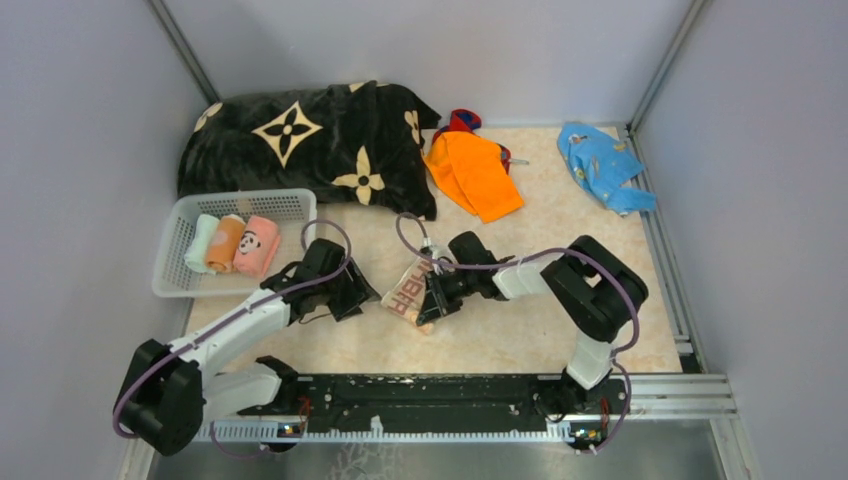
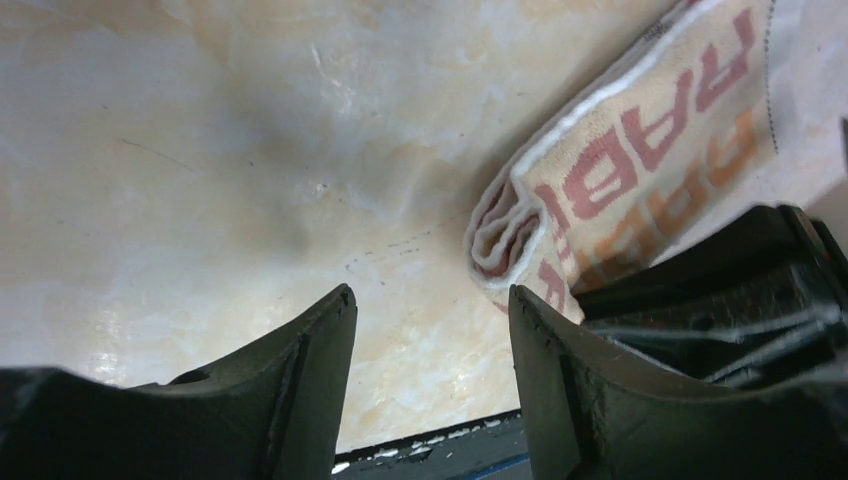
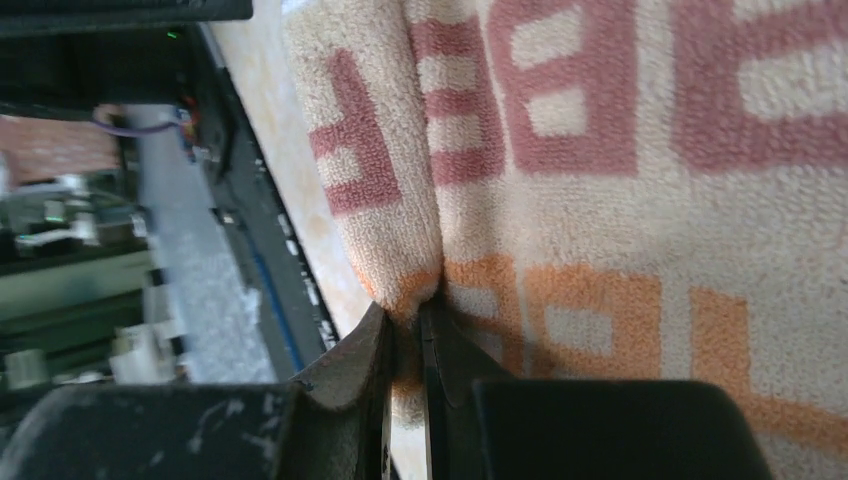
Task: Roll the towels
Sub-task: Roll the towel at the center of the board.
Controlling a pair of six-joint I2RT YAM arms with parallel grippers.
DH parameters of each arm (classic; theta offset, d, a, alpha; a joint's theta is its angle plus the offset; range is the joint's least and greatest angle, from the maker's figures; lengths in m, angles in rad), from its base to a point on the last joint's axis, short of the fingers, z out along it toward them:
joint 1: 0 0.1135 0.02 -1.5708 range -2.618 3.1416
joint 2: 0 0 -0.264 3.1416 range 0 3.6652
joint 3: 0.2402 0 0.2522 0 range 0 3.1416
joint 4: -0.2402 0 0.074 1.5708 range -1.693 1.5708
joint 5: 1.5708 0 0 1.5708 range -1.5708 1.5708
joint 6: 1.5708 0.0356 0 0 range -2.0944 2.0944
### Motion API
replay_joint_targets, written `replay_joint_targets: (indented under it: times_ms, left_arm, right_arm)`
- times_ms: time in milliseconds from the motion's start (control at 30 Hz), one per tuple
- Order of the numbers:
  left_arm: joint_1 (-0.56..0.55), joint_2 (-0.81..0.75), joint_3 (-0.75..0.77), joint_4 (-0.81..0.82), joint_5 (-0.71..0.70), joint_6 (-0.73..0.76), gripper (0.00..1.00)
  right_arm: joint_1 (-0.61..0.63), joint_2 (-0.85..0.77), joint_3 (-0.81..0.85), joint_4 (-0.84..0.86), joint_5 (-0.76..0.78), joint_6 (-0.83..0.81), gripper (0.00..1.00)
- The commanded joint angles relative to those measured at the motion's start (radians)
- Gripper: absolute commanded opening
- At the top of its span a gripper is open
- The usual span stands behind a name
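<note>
A beige towel with red and orange letters (image 1: 406, 292) lies partly rolled in the middle of the table. My right gripper (image 1: 432, 300) is shut on a fold of it; the right wrist view shows the cloth (image 3: 600, 180) pinched between the jaws (image 3: 405, 325). My left gripper (image 1: 355, 295) is open and empty just left of the towel; its wrist view shows the rolled end (image 2: 520, 235) beside the right finger (image 2: 560, 380). Three rolls, pale green (image 1: 201, 243), orange (image 1: 226, 243) and pink with a panda (image 1: 257, 246), lie in a white basket (image 1: 178, 285). A plain orange towel (image 1: 474, 172) lies at the back.
A large black plush blanket with beige flowers (image 1: 310, 140) lies at the back left. A red-and-blue cloth (image 1: 463, 121) peeks from behind the orange towel. A light blue cloth (image 1: 602, 165) lies at the back right. Metal rails (image 1: 665, 250) edge the table.
</note>
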Motion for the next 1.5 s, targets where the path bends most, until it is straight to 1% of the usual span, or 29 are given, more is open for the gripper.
replay_joint_targets:
  times_ms: [0,133,233,367,433,700,733,833,1000,1033,1100,1167,1233,1300,1467]
  left_arm:
    - [0.005,-0.058,-0.052,0.059,0.070,0.017,0.64]
    - [0.005,-0.063,-0.097,0.146,0.149,-0.015,0.64]
    - [0.004,-0.043,-0.119,0.208,0.181,-0.029,0.64]
    - [0.004,0.018,-0.124,0.303,0.218,-0.042,0.64]
    - [0.004,0.055,-0.117,0.340,0.229,-0.042,0.64]
    - [0.003,0.202,-0.069,0.376,0.208,-0.045,0.63]
    - [0.004,0.217,-0.063,0.376,0.208,-0.049,0.63]
    - [0.004,0.256,-0.059,0.365,0.200,-0.070,0.62]
    - [0.003,0.307,-0.058,0.334,0.189,-0.091,0.62]
    - [0.004,0.316,-0.057,0.324,0.185,-0.094,0.61]
    - [0.003,0.332,-0.057,0.308,0.175,-0.100,0.61]
    - [0.004,0.340,-0.065,0.303,0.172,-0.111,0.61]
    - [0.004,0.343,-0.073,0.301,0.170,-0.125,0.61]
    - [0.004,0.344,-0.077,0.293,0.164,-0.140,0.60]
    - [0.004,0.329,-0.090,0.267,0.139,-0.170,0.60]
  right_arm:
    - [-0.065,0.070,-0.049,0.257,-0.245,0.253,0.00]
    - [-0.116,0.145,-0.085,0.387,-0.302,0.388,0.00]
    - [-0.140,0.189,-0.087,0.407,-0.308,0.433,0.00]
    - [-0.151,0.212,-0.063,0.369,-0.309,0.441,0.00]
    - [-0.155,0.213,-0.045,0.322,-0.300,0.420,0.00]
    - [-0.158,0.184,0.013,0.162,-0.256,0.337,0.00]
    - [-0.158,0.174,0.020,0.136,-0.246,0.322,0.01]
    - [-0.157,0.124,0.045,0.036,-0.199,0.238,0.14]
    - [-0.143,0.010,0.101,-0.151,-0.077,0.101,0.34]
    - [-0.136,-0.013,0.112,-0.187,-0.036,0.073,0.40]
    - [-0.114,-0.059,0.136,-0.256,0.033,0.015,0.46]
    - [-0.079,-0.127,0.164,-0.333,0.148,-0.051,0.51]
    - [-0.021,-0.175,0.194,-0.411,0.295,-0.117,0.54]
    - [0.047,-0.218,0.209,-0.445,0.421,-0.177,0.54]
    - [0.231,-0.275,0.221,-0.463,0.644,-0.281,0.52]
